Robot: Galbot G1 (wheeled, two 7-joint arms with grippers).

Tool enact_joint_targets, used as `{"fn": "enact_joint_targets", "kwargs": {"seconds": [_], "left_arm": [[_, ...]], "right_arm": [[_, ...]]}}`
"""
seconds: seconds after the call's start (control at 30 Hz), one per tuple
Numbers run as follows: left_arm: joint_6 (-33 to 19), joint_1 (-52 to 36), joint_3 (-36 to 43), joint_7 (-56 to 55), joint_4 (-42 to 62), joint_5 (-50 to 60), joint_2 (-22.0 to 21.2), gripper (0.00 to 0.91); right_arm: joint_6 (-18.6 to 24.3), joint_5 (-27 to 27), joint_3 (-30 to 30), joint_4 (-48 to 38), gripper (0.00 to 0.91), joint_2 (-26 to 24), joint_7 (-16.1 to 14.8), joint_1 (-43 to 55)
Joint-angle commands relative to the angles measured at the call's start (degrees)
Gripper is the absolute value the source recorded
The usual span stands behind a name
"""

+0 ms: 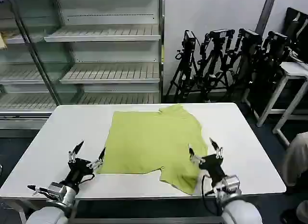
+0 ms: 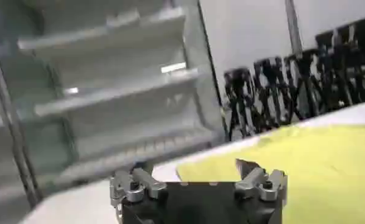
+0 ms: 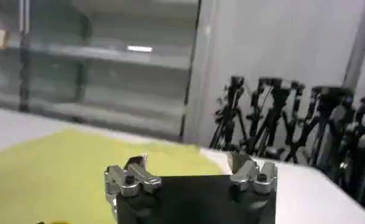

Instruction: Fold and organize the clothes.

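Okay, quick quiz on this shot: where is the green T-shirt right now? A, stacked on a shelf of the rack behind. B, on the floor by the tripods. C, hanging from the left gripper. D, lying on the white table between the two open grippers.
D: the T-shirt lies spread out flat on the white table, with the left gripper at its near left corner and the right gripper over its near right side, both open and holding nothing.

The T-shirt (image 1: 153, 142) lies on the tabletop (image 1: 57, 137) between my two tools. My left tool (image 1: 86, 154) sits just left of its near corner, and my right tool (image 1: 206, 149) is over its right sleeve. Shelves (image 1: 103, 36) and tripods (image 1: 216, 60) stand beyond both tools.
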Motion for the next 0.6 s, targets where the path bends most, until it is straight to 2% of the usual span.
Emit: {"fn": "enact_joint_targets", "kwargs": {"seconds": [0.03,0.13,0.2,0.6], "left_arm": [[11.1,2.0,0.6,-3.3,-2.6,-3.1,0.1,0.907],[15.3,2.4,0.6,-3.8,-2.8,-4.2,0.5,0.907],[16.7,2.8,0.4,-4.1,-2.8,-5.3,0.6,0.907],[16.8,1.8,-0.3,-4.3,0.8,-8.6,0.7,0.907]], "right_arm": [[-2.2,1.0,-0.5,4.8,0.907,-2.4,0.4,-7.7],[-2.3,0.6,-0.5,4.4,0.907,-2.1,0.6,-9.0],[-3.8,1.0,-0.6,4.8,0.907,-2.0,1.0,-9.7],[-7.7,1.0,-4.0,3.4,0.907,0.8,4.8,-8.8]]}}
